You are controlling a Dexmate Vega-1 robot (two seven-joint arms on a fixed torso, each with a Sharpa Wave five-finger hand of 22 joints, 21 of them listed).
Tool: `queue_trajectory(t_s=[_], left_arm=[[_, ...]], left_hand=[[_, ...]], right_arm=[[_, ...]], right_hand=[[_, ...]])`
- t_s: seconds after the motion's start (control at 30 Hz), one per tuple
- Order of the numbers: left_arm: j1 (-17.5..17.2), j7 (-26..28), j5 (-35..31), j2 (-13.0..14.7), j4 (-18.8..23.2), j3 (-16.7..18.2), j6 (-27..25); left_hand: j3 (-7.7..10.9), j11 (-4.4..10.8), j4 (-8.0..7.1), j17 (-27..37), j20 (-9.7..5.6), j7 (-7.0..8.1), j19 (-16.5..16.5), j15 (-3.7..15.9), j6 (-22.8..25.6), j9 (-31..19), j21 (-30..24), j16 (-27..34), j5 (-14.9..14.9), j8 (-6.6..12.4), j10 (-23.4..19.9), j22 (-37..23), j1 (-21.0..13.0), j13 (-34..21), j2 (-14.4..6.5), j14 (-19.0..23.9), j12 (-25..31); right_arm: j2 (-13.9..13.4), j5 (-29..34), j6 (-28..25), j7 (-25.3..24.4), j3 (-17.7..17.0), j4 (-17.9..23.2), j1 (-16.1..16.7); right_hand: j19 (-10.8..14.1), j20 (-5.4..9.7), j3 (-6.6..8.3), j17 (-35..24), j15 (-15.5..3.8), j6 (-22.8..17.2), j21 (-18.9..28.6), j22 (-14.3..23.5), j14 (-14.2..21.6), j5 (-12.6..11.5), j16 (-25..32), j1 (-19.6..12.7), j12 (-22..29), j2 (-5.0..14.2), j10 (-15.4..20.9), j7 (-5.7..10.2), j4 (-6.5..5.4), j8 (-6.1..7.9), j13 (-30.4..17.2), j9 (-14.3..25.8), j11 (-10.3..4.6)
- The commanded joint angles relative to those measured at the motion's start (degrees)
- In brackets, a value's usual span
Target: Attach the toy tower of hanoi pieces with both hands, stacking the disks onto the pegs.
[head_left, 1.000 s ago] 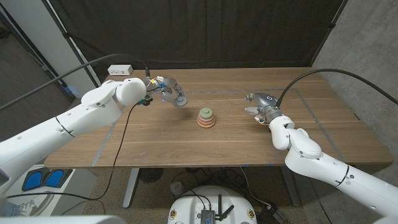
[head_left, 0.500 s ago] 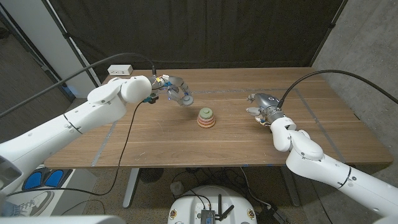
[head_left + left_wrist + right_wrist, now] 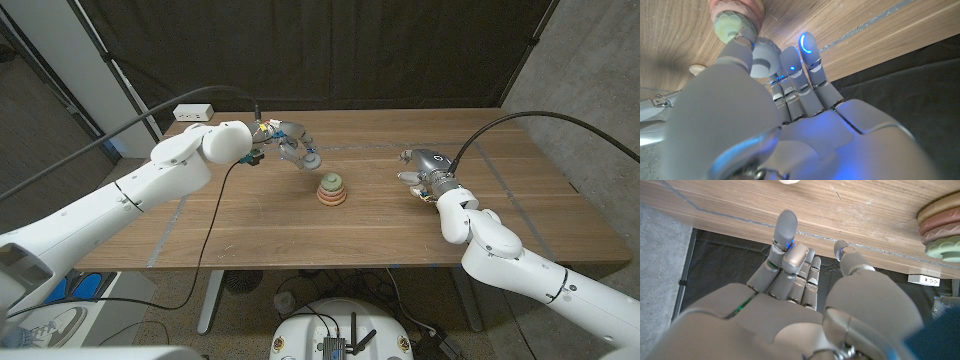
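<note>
Here the left hand (image 3: 297,147) pinches a small blue-grey disk (image 3: 312,160) beside the stack of disks (image 3: 331,188) on the wooden table (image 3: 250,225). The right hand (image 3: 423,173) holds nothing, with its fingers a little apart.

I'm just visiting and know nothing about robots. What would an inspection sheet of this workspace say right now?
Surface: wooden table, with thin pale lines.
Job's things: disk stack at mid-table; small blue-grey disk held above the table, beside the stack.
Clutter: white power strip at the far corner.
Robot hands: left robot hand holds the disk; right robot hand holds nothing, fingers apart.
Cables: black cable crosses the table.
Surroundings: dark curtain behind.
</note>
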State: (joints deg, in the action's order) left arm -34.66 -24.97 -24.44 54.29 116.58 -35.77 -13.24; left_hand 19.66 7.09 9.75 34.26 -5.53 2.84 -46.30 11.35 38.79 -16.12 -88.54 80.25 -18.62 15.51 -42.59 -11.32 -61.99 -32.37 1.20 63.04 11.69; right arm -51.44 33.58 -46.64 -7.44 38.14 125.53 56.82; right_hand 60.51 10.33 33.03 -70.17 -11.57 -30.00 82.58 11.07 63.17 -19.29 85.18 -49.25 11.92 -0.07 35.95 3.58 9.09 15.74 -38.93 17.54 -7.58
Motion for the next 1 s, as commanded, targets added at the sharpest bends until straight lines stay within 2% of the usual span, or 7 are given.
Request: queue_trajectory(t_s=[0.03,0.43,1.0], left_arm=[[2.8,-1.7,-1.0,-3.5,-2.8,-2.6,2.2],[4.7,-3.0,-2.9,-5.7,-4.9,-4.7,2.9],[4.2,-1.6,-3.3,-7.7,-7.5,-6.1,4.4]], left_hand=[[0.03,3.94,-0.33,0.4,-6.68,-0.07,-0.6,1.27,0.7,-0.3,-0.3,-0.1,-0.3,0.16,-4.8,-0.2,-0.7,-4.3,-0.6,0.3,0.4],[-0.15,3.80,-0.32,0.5,-6.66,-0.10,-0.7,1.27,0.7,-0.4,-0.4,-0.2,-0.4,-0.12,-4.5,-0.2,-0.8,-4.2,-0.4,0.4,0.0],[-0.55,3.69,-0.47,0.7,-6.65,-0.23,-1.0,1.26,0.8,-0.5,-0.4,-0.2,-0.4,-0.56,-4.4,-0.2,-0.6,-4.1,-0.3,0.9,-0.1]], right_arm=[[-0.6,-0.9,-0.6,-1.1,-0.8,0.7,0.9],[-1.2,-2.1,-0.7,-1.9,-1.4,0.8,1.5],[-1.6,-3.3,0.0,-2.7,-1.8,0.5,1.5]], right_hand=[[0.1,2.34,0.07,0.0,-0.90,-0.3,0.1,0.2,-0.1,-0.4,0.2,0.5,0.1,-0.02,0.3,-0.16,0.13,0.39,-0.2,0.2,-0.02],[0.0,2.35,0.08,-0.1,-0.90,-0.3,0.0,0.1,-0.1,-0.4,0.4,0.6,0.1,-0.02,0.4,-0.10,0.13,0.38,-0.3,0.2,0.02],[0.0,2.35,0.14,0.0,-0.91,-0.2,0.1,0.2,-0.2,-0.5,0.4,0.7,0.0,0.00,0.4,0.00,0.17,0.40,-0.4,0.3,-0.04]])
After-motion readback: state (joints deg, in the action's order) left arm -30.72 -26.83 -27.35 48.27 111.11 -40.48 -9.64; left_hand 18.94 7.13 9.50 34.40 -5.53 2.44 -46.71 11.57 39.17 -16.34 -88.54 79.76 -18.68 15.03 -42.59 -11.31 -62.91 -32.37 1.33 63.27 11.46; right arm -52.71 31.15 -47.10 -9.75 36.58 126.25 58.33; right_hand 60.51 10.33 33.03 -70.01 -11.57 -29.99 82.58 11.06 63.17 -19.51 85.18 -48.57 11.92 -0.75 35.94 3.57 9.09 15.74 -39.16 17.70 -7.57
